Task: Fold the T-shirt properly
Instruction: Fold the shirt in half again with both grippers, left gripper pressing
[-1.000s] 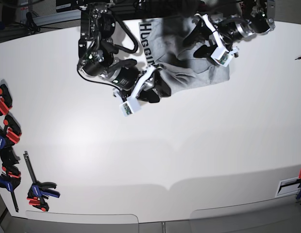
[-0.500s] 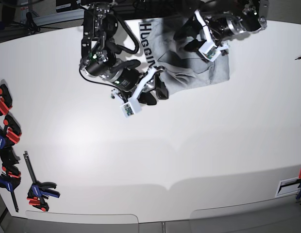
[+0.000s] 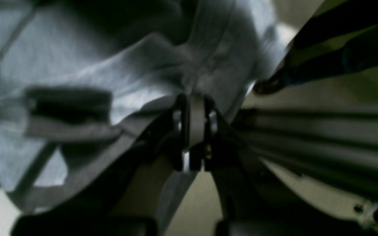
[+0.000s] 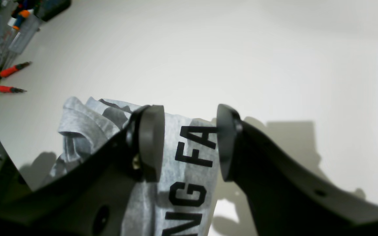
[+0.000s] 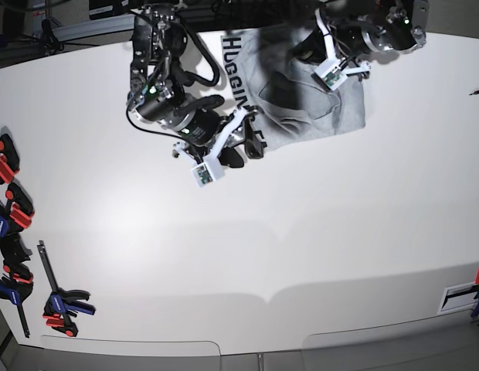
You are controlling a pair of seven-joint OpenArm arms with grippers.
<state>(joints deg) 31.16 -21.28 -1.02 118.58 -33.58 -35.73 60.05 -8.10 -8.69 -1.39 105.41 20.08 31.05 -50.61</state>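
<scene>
The crumpled light heather-grey cotton T-shirt lies bunched under both arms. The left gripper has pinched together on what looks like a fabric fold, probably to lift it. The right gripper hovers apart, lettered edge between its jaws, ready to clamp.
</scene>
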